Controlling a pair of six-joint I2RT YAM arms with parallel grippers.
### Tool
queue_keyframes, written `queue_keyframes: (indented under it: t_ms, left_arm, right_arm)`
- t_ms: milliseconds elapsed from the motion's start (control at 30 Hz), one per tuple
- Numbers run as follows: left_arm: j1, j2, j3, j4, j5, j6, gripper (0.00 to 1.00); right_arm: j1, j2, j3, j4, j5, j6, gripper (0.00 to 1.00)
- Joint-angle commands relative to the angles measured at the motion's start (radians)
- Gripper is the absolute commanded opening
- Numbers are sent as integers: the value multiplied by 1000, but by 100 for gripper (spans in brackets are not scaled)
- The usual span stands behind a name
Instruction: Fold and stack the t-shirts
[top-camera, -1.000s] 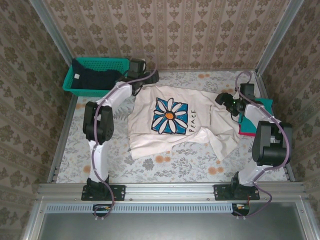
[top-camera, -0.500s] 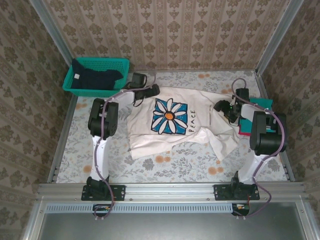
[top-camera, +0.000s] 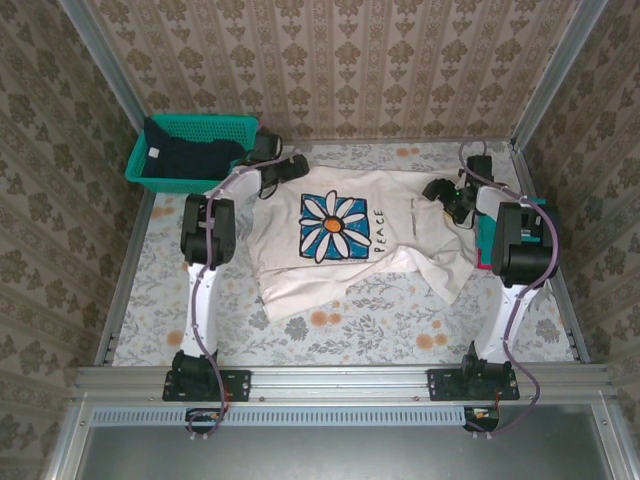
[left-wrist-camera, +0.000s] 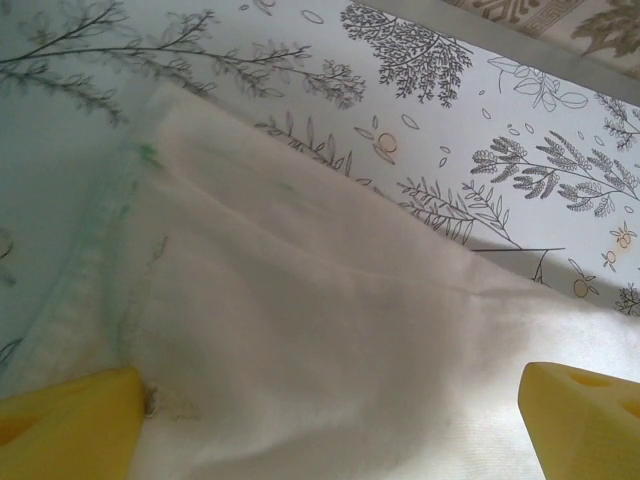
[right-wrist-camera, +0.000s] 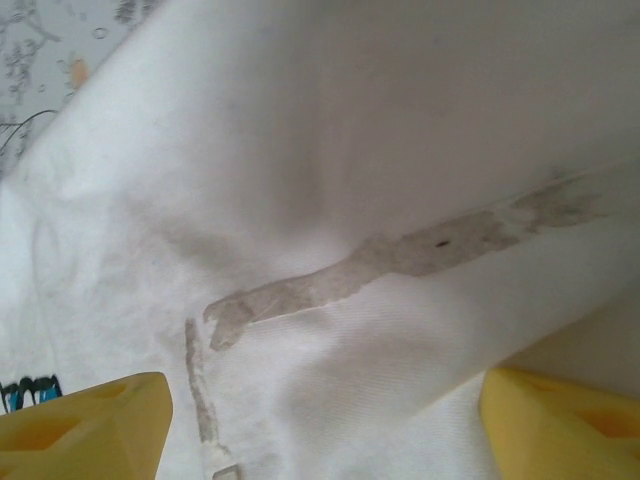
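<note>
- Teal mesh basket (top-camera: 236, 124): set beyond the left pincer and to its left, apart from it; a dark navy t-shirt (top-camera: 190, 158) is contained.
- Left pincer (top-camera: 294, 163): fingers (left-wrist-camera: 70, 420) spread wide, nothing clamped; the shirt's far edge lies directly beneath.
- Cream-white daisy t-shirt (top-camera: 340, 225): spread on the table, its long axis running from one pincer to the other.
- Right pincer (top-camera: 436, 191): spread wide, unladen, over the hem end. Each end is judged nearer its own arm.
</note>
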Motion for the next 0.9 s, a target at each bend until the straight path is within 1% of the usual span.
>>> queue_keyframes:
  t_ms: [0,67,167,267,367,467,600,667,733,767,800,833,867]
  left_arm:
    - [-22,-17,51,-101,-9,50,98]
    - [-36,-77,-2,-64,-27,57,98]
    - [-63,-234,-156,46,-75,78,98]
    - [-87,-383,-290,102,-105,93,99]
    - [-93,-508,-432,139,-97,59,99]
    - [-91,-589,-563,149,-52,-10,99]
    - [-85,-668,-777,232,-10,-121,98]
    - [-85,-686,-853,260,8,-159,96]
    - [-87,-692,-905,272,17,-185,95]
    - [-89,-691,-921,278,20,-190,95]
    - [-90,-687,-935,281,22,-193,94]
    - [-92,-682,-946,281,21,-195,94]
    - [-91,-677,-953,283,19,-198,94]
  right_arm:
    - [36,-39,-23,-11,-32,-60,86]
    - [65,-121,-64,19,0,-103,87]
    - [113,-262,-159,74,31,-159,88]
    - [189,-413,-264,124,65,-236,89]
    - [311,-541,-354,139,106,-338,89]
    - [459,-629,-435,163,96,-384,89]
    - [654,-639,-488,174,65,-388,87]
    - [752,-615,-482,154,107,-410,86]
    - [841,-569,-460,147,134,-417,79]
    - [871,-545,-450,152,130,-409,72]
    - [898,-513,-435,162,107,-400,49]
    - [925,-480,-418,175,82,-387,35]
    - [945,-451,-404,181,67,-379,30]
